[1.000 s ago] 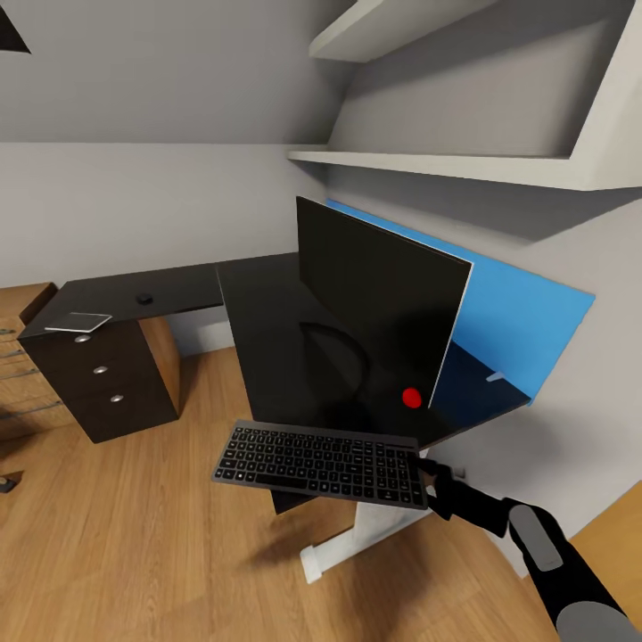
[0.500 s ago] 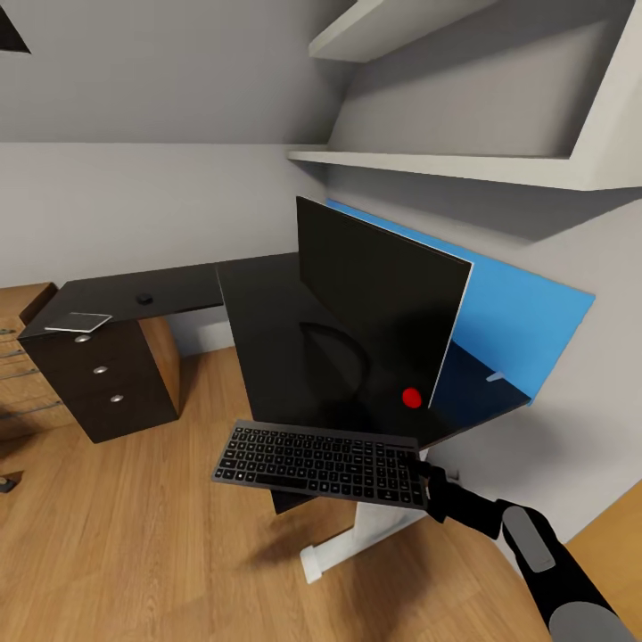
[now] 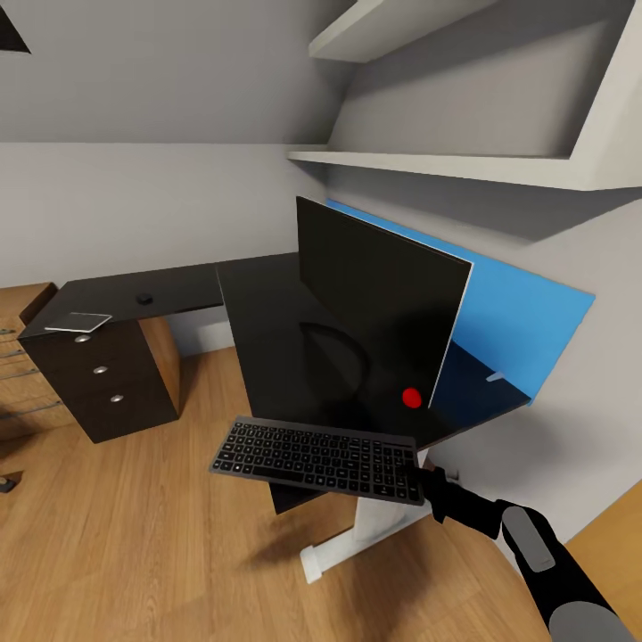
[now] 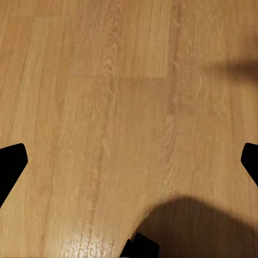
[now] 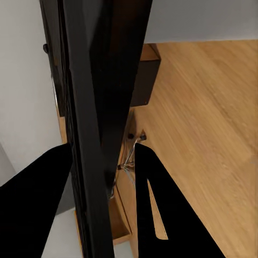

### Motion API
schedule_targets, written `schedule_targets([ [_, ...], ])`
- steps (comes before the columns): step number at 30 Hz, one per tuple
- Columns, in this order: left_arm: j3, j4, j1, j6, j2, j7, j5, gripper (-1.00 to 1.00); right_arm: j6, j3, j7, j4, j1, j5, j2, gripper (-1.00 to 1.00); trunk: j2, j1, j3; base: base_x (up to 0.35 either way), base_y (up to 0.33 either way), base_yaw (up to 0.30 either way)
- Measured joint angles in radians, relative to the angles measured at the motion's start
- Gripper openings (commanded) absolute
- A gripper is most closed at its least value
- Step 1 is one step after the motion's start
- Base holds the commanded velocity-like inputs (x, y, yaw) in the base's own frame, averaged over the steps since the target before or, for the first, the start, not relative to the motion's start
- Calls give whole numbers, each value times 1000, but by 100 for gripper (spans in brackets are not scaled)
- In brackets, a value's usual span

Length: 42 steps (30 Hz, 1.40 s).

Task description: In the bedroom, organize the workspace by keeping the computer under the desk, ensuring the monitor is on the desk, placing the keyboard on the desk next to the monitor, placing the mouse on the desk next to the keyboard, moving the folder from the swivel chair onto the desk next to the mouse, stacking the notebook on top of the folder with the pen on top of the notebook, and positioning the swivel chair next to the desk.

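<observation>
My right gripper is shut on the right end of the keyboard, which hangs level just above the front edge of the black desk, in front of the monitor. In the right wrist view the keyboard runs edge-on between the two fingers of my right gripper. The mouse and the grey notebook lie on the desk's far left wing. A small pale stick, likely the pen, lies behind the monitor. My left gripper is open over the wood floor.
White wall shelves hang above the monitor, with a blue wall panel behind it. A dark drawer unit stands under the left wing and a white desk leg below the keyboard. A light wooden chest is at far left.
The keyboard has risen slightly and edged toward the desk top with my right gripper. The rest of the scene is unchanged.
</observation>
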Motion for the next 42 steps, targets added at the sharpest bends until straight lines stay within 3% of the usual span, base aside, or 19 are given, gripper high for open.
schedule_targets([
  [5, 0, 0, 0, 0, 0, 0, 0, 100, 0, 0, 0, 0, 0, 0, 0, -100, 0, 0, 0, 0, 0, 0],
  [36, -5, 0, 0, 1, 0, 0, 0, 100, -6, 5, -2, 0, 0, 13, 2, -100, 217, -119, 97, 0, 0, 0],
  [42, -6, 0, 0, 5, 0, 0, 0, 100, -6, 22, 0, 0, 0, 13, 3, -100, 259, -142, 116, 0, 0, 0],
])
